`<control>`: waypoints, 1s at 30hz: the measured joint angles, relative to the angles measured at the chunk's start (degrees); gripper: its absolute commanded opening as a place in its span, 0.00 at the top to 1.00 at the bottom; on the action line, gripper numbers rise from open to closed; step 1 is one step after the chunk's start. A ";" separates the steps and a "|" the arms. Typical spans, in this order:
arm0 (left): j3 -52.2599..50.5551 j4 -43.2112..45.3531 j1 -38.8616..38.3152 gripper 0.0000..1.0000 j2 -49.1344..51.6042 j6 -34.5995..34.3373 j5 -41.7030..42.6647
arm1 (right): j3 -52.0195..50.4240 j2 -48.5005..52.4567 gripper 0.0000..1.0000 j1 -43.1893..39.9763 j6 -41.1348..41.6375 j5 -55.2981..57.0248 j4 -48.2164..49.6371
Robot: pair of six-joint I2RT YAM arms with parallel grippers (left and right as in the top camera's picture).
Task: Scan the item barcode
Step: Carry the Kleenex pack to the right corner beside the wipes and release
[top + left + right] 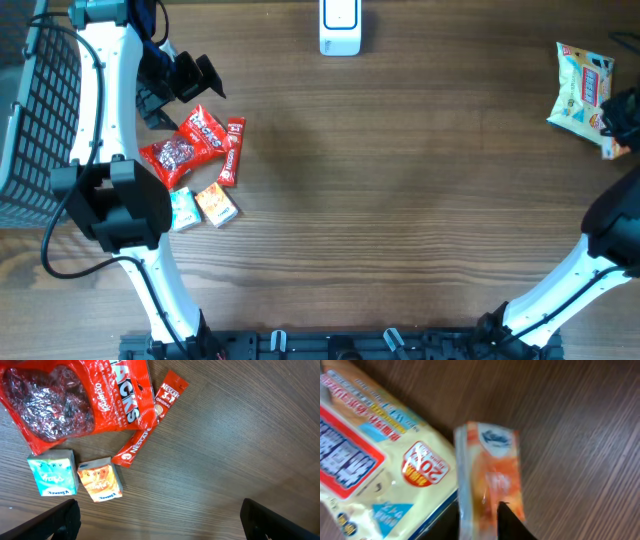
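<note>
The left tool (183,92) hangs with jaws wide apart by a red foil snack bag (185,148), left on the wooden bench (400,220). White box scanner (340,28): far centre. The right tool (479,522) straddles the orange plastic tissue pack (492,470), which is far right beside a yellow snack bag (370,470). Whether it is clamped cannot be told.

Dark brown wood-grain table (400,200) under soft even light; grey wire basket (30,120) far left; black rail (430,346) along near edge.
</note>
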 measured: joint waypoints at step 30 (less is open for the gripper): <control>0.00 -1.66 0.00 0.00 0.00 0.00 0.00 | 4.20 -35.10 0.00 15.52 -13.99 -38.77 -18.43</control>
